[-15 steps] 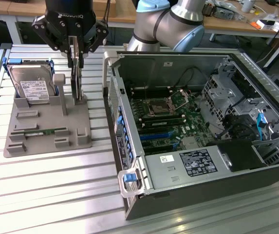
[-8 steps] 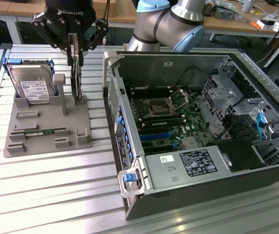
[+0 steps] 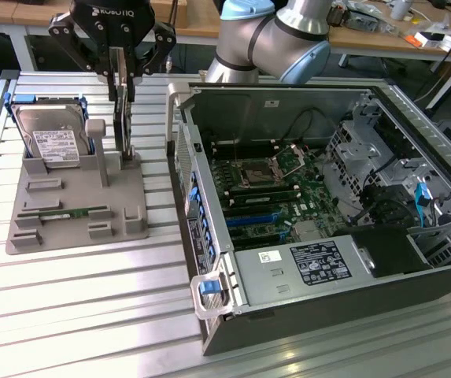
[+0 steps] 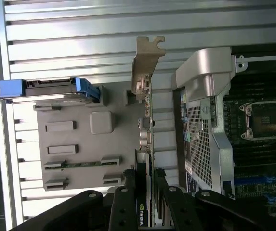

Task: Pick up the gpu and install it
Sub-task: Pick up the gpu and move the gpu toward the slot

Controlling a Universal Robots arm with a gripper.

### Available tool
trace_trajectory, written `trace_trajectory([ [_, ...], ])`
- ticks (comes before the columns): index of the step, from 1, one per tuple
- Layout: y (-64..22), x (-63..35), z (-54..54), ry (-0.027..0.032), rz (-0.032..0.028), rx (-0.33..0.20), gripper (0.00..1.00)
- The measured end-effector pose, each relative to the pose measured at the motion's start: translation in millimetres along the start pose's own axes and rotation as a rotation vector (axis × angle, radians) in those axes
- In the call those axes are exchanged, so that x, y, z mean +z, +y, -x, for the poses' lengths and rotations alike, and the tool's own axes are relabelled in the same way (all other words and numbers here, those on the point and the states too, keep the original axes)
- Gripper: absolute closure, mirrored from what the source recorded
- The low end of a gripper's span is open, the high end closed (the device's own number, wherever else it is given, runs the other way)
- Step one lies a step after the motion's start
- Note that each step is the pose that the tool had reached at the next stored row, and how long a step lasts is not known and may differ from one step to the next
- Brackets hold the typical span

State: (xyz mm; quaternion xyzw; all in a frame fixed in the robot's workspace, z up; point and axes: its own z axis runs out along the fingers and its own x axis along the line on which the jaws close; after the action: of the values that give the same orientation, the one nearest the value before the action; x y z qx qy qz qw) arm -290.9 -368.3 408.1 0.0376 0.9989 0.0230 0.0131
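Gripper [image 4: 145,174] fingers [image 4: 129,192] press both faces of the gpu [image 4: 146,139], holding it on edge; its silvery bracket [image 4: 145,62] points away from the wrist; the card stands upright at the grey fixture [image 3: 123,197], beside the hard drive [image 3: 52,142] and the memory stick [image 3: 64,213]; whether its lower edge touches the fixture I cannot tell; the open computer case [image 3: 233,331] lies to the exterior view's right.

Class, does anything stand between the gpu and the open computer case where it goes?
Only the case's own side wall, rising between the gpu in its grey holder and the motherboard; nothing else visible stands in between.
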Motion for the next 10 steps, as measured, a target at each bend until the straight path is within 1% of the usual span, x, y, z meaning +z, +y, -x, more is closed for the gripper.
trace_trajectory([
  [10, 0.3, -6.0, 0.1, 0.0, 0.0002, 0.0, 0.73],
])
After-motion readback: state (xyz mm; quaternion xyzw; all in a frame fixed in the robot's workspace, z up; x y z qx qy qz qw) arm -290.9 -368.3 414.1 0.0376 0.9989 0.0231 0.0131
